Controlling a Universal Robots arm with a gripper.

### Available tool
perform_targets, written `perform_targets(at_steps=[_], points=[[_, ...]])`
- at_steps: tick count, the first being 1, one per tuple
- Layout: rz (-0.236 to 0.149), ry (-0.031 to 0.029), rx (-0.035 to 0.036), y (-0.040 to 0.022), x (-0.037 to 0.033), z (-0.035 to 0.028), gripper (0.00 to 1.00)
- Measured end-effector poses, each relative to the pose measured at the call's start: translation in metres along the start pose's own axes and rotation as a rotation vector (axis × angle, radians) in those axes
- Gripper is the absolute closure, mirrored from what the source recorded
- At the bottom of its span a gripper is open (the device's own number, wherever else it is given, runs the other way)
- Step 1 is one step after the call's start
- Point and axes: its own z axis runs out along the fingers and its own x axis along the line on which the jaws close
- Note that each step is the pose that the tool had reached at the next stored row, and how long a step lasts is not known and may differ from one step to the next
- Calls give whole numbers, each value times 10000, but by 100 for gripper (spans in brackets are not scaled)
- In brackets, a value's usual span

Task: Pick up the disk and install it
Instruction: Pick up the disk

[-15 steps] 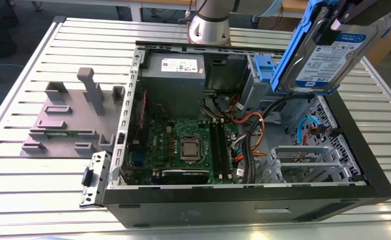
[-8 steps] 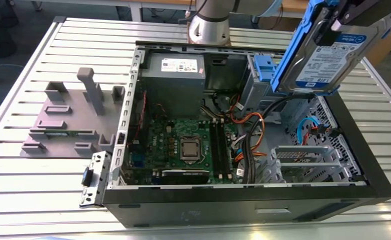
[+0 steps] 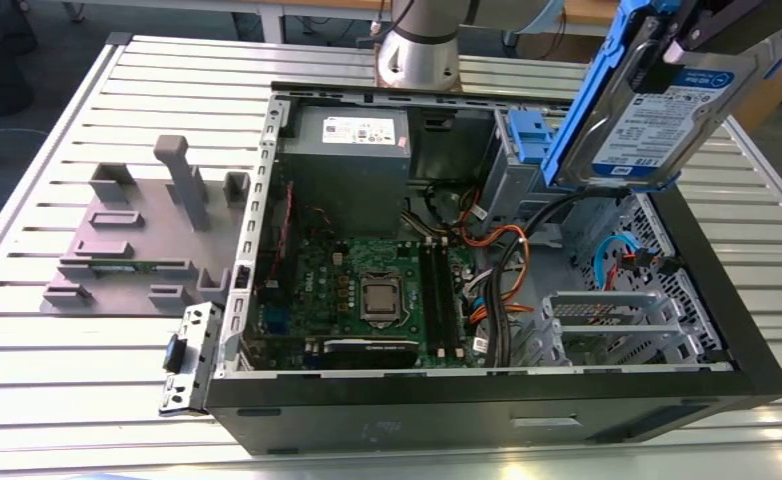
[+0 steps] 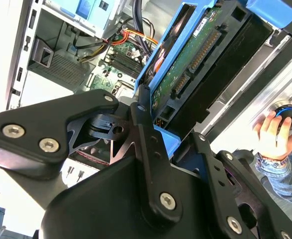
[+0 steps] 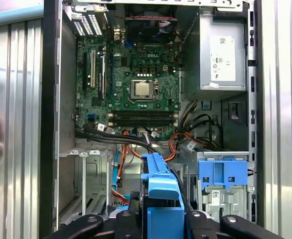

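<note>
We log one black gripper (image 4: 173, 137), fingers clenched on the silver-grey disk in a blue plastic bracket (image 3: 651, 110). It hangs tilted above the open black computer case's (image 3: 431, 415) drive-bay corner.

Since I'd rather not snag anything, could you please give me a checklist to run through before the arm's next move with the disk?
1. Disk clamped in the end effector: ok.
2. Disk hanging clear above the computer case: ok.
3. Case side open, inside reachable: ok.
4. Cables clear of the drive cage: cannot tell.
5. Person's hand outside the case: ok.
</note>
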Motion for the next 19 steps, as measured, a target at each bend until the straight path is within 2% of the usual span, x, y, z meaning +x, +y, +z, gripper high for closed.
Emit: perform_targets(at_steps=[19], points=[[0,-1,0,-1,45,0,63]])
